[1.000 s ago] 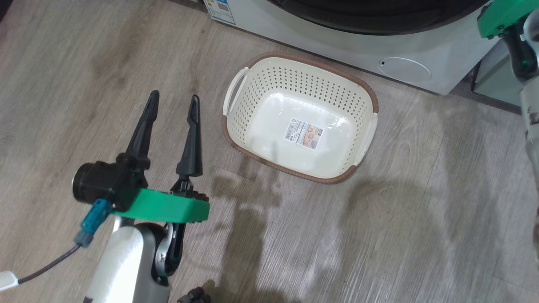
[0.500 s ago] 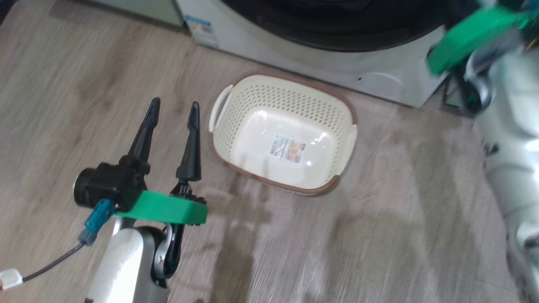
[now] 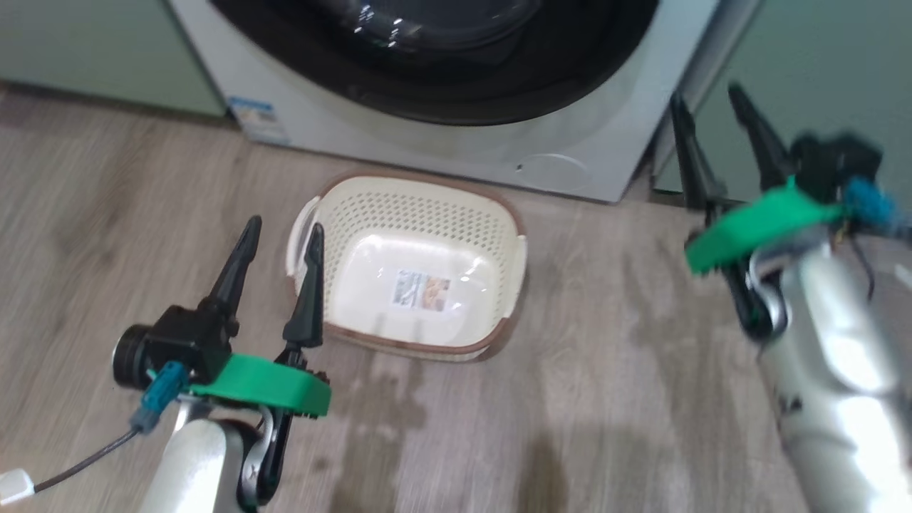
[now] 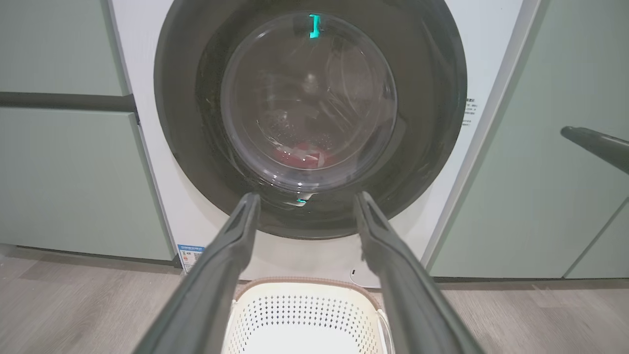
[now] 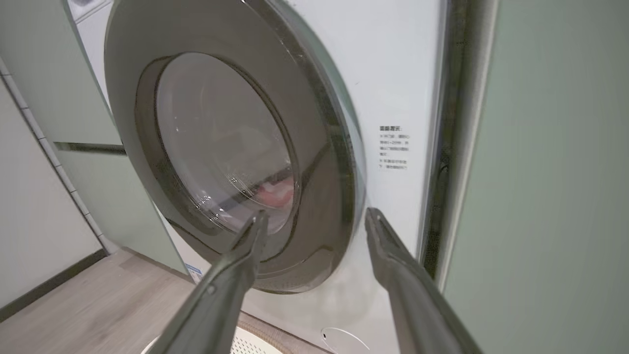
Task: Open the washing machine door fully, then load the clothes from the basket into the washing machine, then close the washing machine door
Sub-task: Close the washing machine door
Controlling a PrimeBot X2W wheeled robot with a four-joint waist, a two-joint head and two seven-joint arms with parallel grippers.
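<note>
The washing machine (image 3: 299, 132) stands ahead with its door (image 4: 186, 123) lying flat against the front. Behind the glass bowl the red and white clothes (image 4: 300, 156) lie low in the drum, also seen as the clothes (image 5: 275, 194) in the right wrist view. On the floor before the machine the cream basket (image 3: 420, 214) holds nothing but its sticker. My left gripper (image 3: 284, 228) hovers open at the basket's left end. My right gripper (image 3: 705, 96) is open too, off the machine's right edge, fingers pointing at the front panel (image 5: 393, 73).
Pale green cabinet fronts (image 4: 59, 172) flank the machine on both sides. The round flap (image 3: 552, 171) sits low on the front. Wood-look floor (image 3: 605, 399) spreads around the basket. My right gripper's finger (image 4: 594, 145) shows in the left wrist view at the right.
The head camera has tilted up, shifting the whole picture down. My right arm has come back from the upper right corner, its fingers now spread. The left arm keeps its pose.
</note>
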